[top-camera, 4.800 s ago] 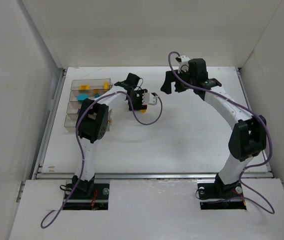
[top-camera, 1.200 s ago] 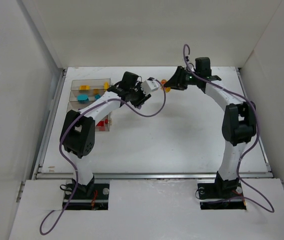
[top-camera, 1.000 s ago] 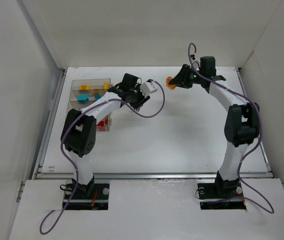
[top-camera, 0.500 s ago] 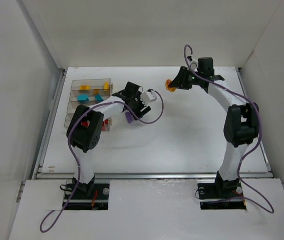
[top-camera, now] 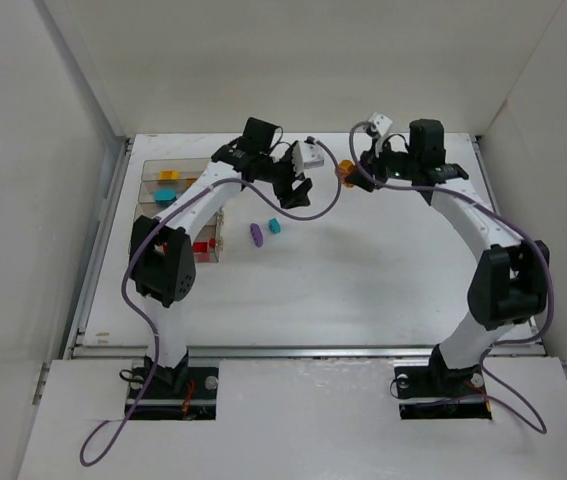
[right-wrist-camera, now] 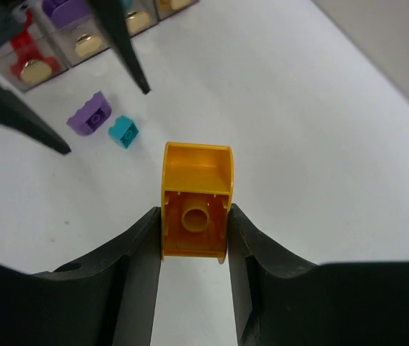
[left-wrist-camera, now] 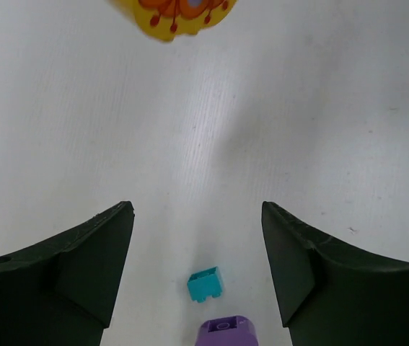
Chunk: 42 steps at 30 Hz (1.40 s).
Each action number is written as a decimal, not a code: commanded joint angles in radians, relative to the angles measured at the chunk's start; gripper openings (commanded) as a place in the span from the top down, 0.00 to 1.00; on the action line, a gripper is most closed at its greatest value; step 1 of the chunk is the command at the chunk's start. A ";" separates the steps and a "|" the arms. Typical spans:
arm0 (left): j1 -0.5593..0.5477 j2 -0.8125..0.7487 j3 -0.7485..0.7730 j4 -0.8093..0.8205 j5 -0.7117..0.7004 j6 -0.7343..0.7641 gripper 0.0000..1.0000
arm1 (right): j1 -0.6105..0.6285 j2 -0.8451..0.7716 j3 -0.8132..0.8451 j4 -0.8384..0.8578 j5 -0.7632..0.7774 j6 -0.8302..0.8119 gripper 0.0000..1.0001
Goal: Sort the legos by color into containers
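My left gripper (top-camera: 298, 186) hangs open and empty above the table; in its wrist view (left-wrist-camera: 195, 213) a teal lego (left-wrist-camera: 205, 284) and a purple lego (left-wrist-camera: 226, 333) lie loose below the spread fingers. In the top view the purple lego (top-camera: 256, 234) and the teal lego (top-camera: 274, 226) rest just right of the containers (top-camera: 145, 215). My right gripper (right-wrist-camera: 193, 220) is shut on a yellow-orange lego (right-wrist-camera: 195, 202), held in the air (top-camera: 343, 178) near the left gripper. The containers (right-wrist-camera: 53, 50) hold yellow, teal, purple and red legos.
White walls enclose the table on three sides. The left arm's purple cable (top-camera: 313, 205) loops over the table beside the loose legos. The two grippers are close together at the back middle of the table.
My left gripper has opened and moved up and toward the back; a purple and a teal lego now lie on the table. The right gripper has closed on the yellow-orange lego, shifted slightly.
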 commanded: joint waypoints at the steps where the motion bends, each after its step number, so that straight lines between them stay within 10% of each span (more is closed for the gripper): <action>1: 0.007 -0.111 0.057 -0.138 0.227 0.179 0.31 | 0.015 -0.090 -0.061 0.096 -0.213 -0.455 1.00; 11: -0.002 -0.157 0.103 -0.167 0.376 0.259 0.26 | 0.025 -0.130 -0.094 -0.039 -0.497 -0.883 1.00; 22: -0.062 -0.177 0.048 -0.054 0.233 0.184 0.22 | 0.106 -0.142 -0.084 -0.048 -0.476 -0.884 1.00; 40: -0.071 -0.249 -0.045 -0.016 0.189 0.106 0.94 | 0.106 -0.122 -0.023 -0.142 -0.494 -0.884 1.00; 42: -0.071 -0.249 -0.045 0.003 0.189 0.092 1.00 | 0.106 -0.113 -0.023 -0.153 -0.494 -0.884 0.41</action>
